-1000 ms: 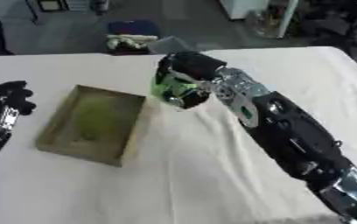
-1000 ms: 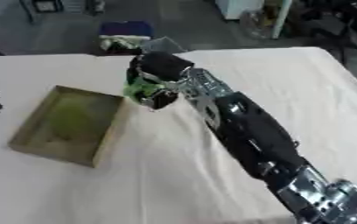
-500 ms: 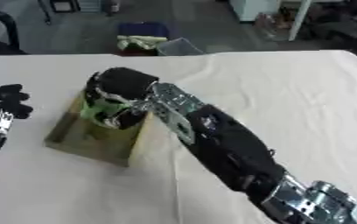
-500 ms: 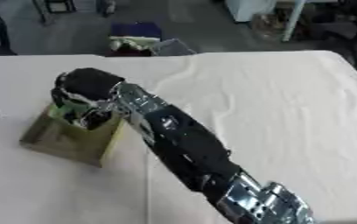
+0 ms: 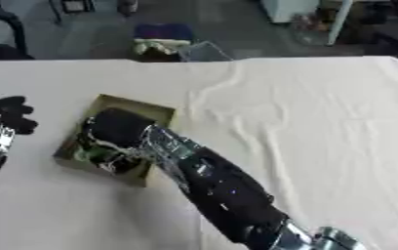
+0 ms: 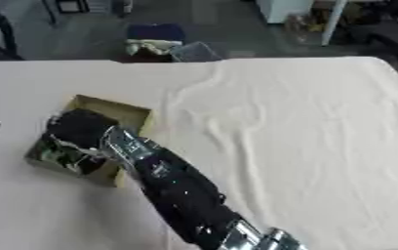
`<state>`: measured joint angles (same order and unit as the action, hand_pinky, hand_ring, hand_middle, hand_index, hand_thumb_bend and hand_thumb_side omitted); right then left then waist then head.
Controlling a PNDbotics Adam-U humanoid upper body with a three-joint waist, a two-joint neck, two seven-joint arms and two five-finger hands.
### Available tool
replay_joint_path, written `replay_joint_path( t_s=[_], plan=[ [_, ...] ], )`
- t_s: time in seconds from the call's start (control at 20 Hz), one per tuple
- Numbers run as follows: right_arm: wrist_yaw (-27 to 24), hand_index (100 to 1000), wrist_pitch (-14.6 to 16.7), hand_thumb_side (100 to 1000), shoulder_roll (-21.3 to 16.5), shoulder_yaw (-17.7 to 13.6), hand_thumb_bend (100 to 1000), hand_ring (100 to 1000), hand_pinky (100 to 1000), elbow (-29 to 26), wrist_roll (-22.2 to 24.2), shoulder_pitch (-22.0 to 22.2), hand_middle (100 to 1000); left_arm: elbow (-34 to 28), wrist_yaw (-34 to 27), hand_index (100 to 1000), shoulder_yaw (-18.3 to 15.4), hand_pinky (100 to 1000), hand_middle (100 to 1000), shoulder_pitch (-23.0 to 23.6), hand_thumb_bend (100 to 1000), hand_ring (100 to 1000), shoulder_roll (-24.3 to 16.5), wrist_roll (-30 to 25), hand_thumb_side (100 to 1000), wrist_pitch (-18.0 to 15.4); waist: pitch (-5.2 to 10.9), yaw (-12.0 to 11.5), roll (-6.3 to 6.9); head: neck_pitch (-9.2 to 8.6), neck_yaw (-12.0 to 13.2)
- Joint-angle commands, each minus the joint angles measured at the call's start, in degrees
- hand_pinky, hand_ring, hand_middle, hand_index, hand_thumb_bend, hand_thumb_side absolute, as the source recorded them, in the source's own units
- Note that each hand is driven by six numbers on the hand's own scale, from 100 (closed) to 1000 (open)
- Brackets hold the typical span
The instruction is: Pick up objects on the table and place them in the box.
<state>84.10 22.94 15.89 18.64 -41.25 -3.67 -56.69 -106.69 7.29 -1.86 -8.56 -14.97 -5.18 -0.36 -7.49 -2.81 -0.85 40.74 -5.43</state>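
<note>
An open olive cardboard box (image 5: 142,108) lies on the white cloth at the left. My right hand (image 5: 115,131) is down inside the box, its fingers curled round a green and white object (image 5: 96,155) near the box's front end. The arm crosses the table from the lower right and hides much of the box floor. My left hand (image 5: 6,117) rests at the left edge beside the box, fingers up and relaxed, holding nothing.
The white tablecloth (image 5: 305,122) is wrinkled in the middle and to the right. Beyond the far table edge, on the floor, stand a blue container (image 5: 162,32) and a clear bin (image 5: 200,51).
My right hand has carried the green and white object leftward from beside the box to over it, then down into it. The camera has shifted too.
</note>
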Motion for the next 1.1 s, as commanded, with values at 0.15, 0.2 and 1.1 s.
replay_joint_path(
  t_s=[0.15,0.2,1.1],
  plan=[
    [6.08,572,-3.11,100,0.07,-3.12,100,568,654,3.60,-4.07,-0.30,453,-1.07,-0.02,803,-0.08,663,656,-0.75,312,624,-0.50,-0.14,759,-0.07,0.35,0.28,0.33,-0.57,-0.18],
    [6.90,587,-3.68,100,0.01,-3.54,100,581,660,4.19,-4.45,-0.29,469,-1.08,0.00,803,-0.10,663,656,-0.76,311,624,-0.50,-0.14,759,-0.07,0.32,0.34,0.32,-0.58,-0.16],
    [1.84,960,-9.40,506,-4.09,-5.83,492,946,931,-3.22,-2.94,-1.69,937,-1.19,0.01,803,-0.24,666,657,-0.75,310,625,-0.63,0.05,760,-0.04,0.37,0.96,0.29,-0.78,-0.06]
  ],
)
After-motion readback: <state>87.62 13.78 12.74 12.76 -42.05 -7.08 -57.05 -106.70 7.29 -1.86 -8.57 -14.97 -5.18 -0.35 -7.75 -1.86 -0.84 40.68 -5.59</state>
